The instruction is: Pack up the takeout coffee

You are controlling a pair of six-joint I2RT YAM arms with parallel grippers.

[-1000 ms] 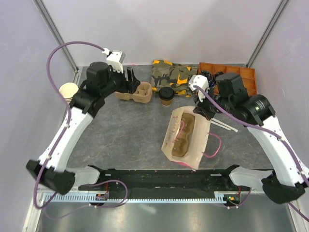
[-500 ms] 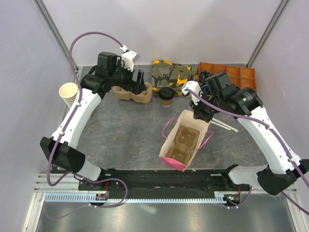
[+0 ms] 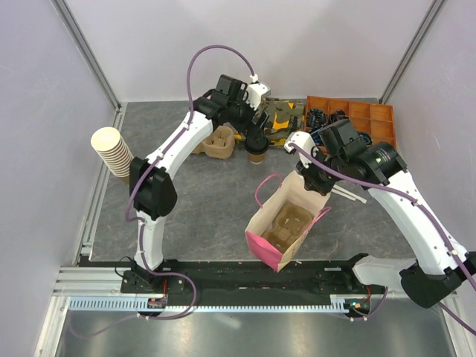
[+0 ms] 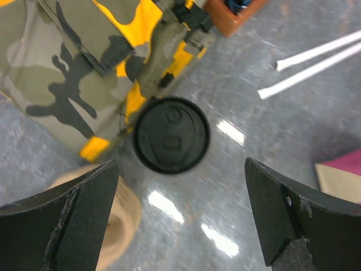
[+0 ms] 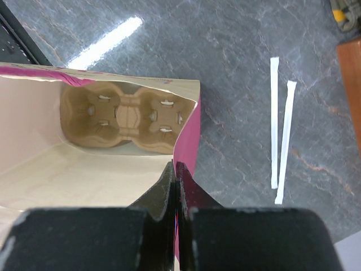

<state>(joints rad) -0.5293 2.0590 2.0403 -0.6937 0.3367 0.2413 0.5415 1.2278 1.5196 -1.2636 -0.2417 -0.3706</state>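
Seen from above, the left pincer (image 3: pixel 258 125) hangs over the takeout coffee (image 3: pixel 256 147). The cup stands upright on the grey table (image 3: pixel 201 201) at the far middle, just right of a pulp cup carrier (image 3: pixel 217 141) and just in front of a camouflage cloth (image 3: pixel 281 111). The right pincer (image 3: pixel 312 180) sits at the far right rim of a paper bag (image 3: pixel 277 236), which stands open in the middle of the table. A stack of lidless cups (image 3: pixel 111 149) stands at the left edge and an orange tray (image 3: pixel 368 115) lies at the far right. In the left wrist view, that pincer's two fingers (image 4: pixel 56 220) are spread wide with nothing held. The coffee's round black lid shows between them, apart from both. In the right wrist view, the right pincer's fingers are pressed together on the top edge of the bag's wall. A second carrier (image 5: pixel 127 116) lies at the bottom of the bag. Two white straws (image 5: pixel 273 124) lie on the table to the right, apart from the bag.
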